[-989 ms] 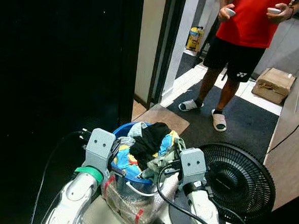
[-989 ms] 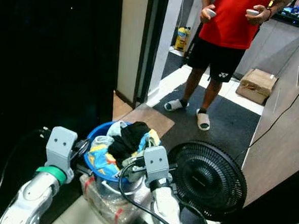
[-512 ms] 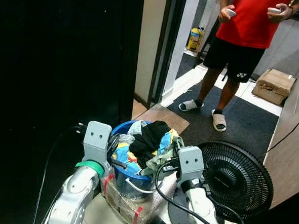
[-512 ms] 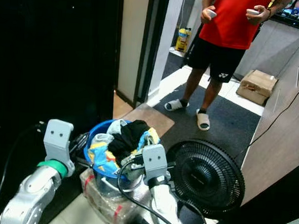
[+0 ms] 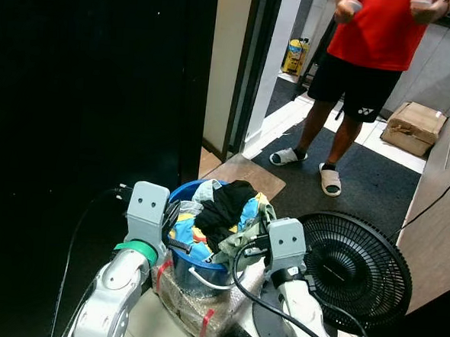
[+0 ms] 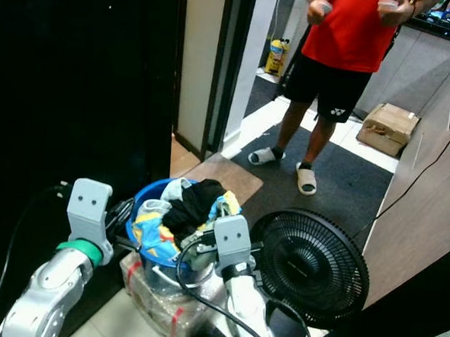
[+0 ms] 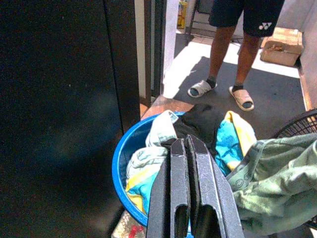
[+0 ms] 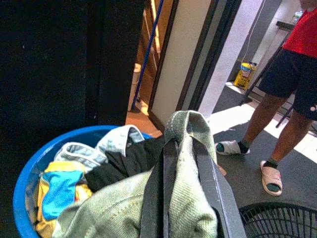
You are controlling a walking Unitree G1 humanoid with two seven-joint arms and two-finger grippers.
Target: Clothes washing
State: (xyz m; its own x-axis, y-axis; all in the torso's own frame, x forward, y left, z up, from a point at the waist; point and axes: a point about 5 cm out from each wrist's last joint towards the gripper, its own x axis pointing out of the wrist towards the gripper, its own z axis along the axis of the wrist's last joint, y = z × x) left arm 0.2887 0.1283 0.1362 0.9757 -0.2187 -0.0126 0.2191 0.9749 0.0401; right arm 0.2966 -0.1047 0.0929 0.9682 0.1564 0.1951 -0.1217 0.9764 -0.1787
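Observation:
A blue basin (image 5: pixel 181 191) heaped with clothes, a black garment (image 5: pixel 226 205) on top, rests on a bubble-wrapped bundle (image 5: pixel 201 308) just in front of me. My left gripper (image 7: pixel 184 145) reaches in over the basin's left rim with its fingers pressed together and nothing visible between them. On the basin's right side, my right gripper (image 8: pixel 181 145) is shut on a green cloth (image 8: pixel 187 198), which drapes over and between its fingers. The same green cloth (image 5: pixel 239 244) hangs at the basin's right edge.
A black floor fan (image 5: pixel 354 268) stands close on the right, touching distance from my right arm. A dark panel (image 5: pixel 92 92) walls off the left. Beyond an open doorway, a person in a red shirt (image 5: pixel 370 40) stands on a dark mat, near a cardboard box (image 5: pixel 415 127).
My left wrist has shifted a little to the left along the basin rim. The person has raised both hands. The basin and right gripper hold about the same place.

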